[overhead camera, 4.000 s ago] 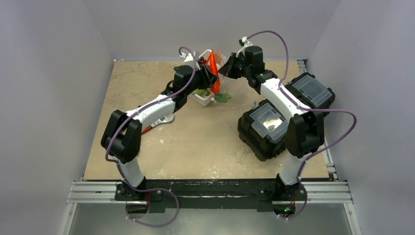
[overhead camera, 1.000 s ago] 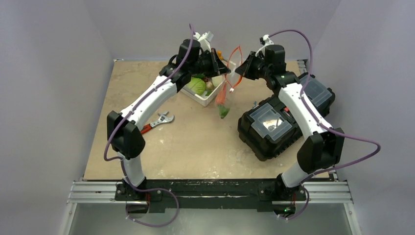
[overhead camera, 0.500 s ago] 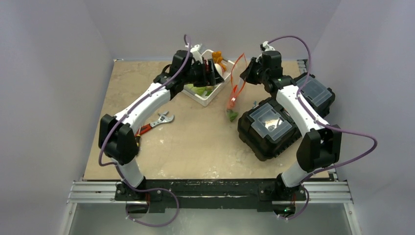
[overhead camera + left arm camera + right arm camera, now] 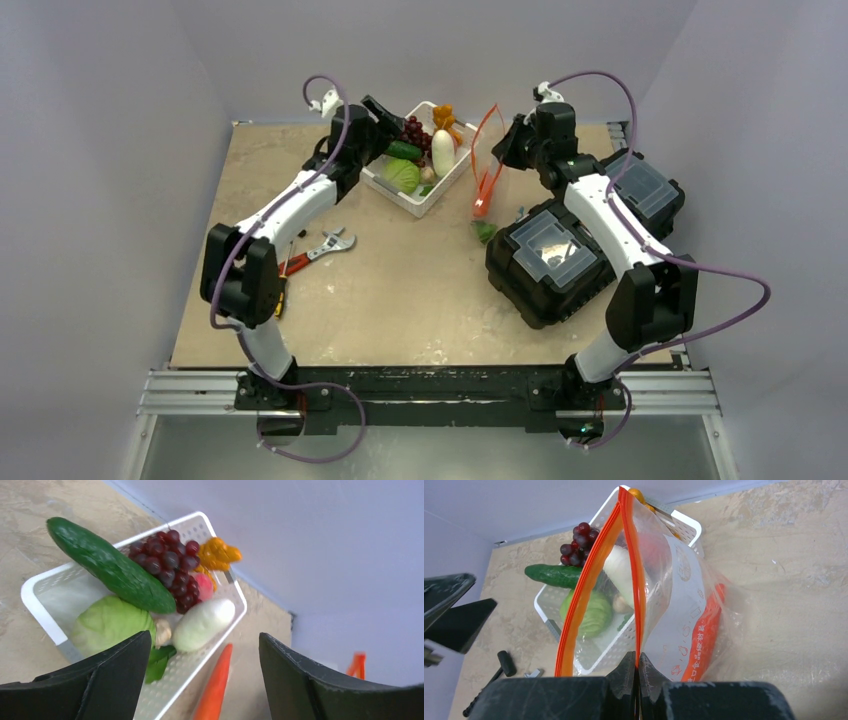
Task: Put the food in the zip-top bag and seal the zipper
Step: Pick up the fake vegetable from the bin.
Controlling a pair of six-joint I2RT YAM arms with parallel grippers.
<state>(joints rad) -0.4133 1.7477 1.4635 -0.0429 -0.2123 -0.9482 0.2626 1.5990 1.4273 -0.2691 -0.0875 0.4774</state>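
Note:
My right gripper is shut on the red-orange zipper strip of the zip-top bag. It holds the bag up with its mouth open. An orange carrot lies inside the bag. My left gripper is open and empty above the left end of the white basket. The basket holds the cucumber, dark grapes, cabbage, white oval piece, peach and an orange piece.
Two black toolboxes stand right of the bag, which hangs close to the nearer one. A wrench and a yellow-and-black-handled screwdriver lie left of centre. The wall runs just behind the basket.
My left gripper has left the bag's mouth and moved left and back over the basket. The bag with the carrot has swung right and now hangs from my right gripper alone.

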